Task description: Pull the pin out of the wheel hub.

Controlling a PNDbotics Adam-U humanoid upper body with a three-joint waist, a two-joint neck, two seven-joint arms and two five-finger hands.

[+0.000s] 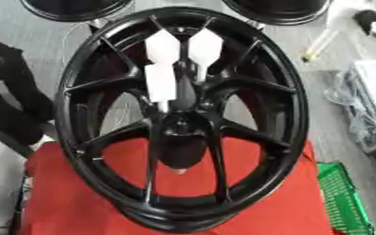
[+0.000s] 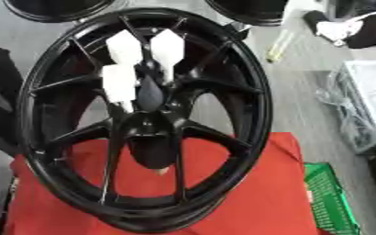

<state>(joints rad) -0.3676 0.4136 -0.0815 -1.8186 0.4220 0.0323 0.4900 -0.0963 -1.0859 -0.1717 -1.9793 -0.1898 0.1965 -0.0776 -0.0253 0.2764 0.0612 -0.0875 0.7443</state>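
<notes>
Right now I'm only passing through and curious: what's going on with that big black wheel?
A black wheel hub stands tilted on a red cloth. White pieces show between its upper spokes, just above the centre; what they are, and whether a hand is on them, cannot be told. No robot hand is clearly visible, and the pin cannot be made out. A green basket sits to the right.

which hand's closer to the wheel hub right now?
Can't tell: the right hand can't be made out at the wheel hub. The left hand shows in no view.
</notes>
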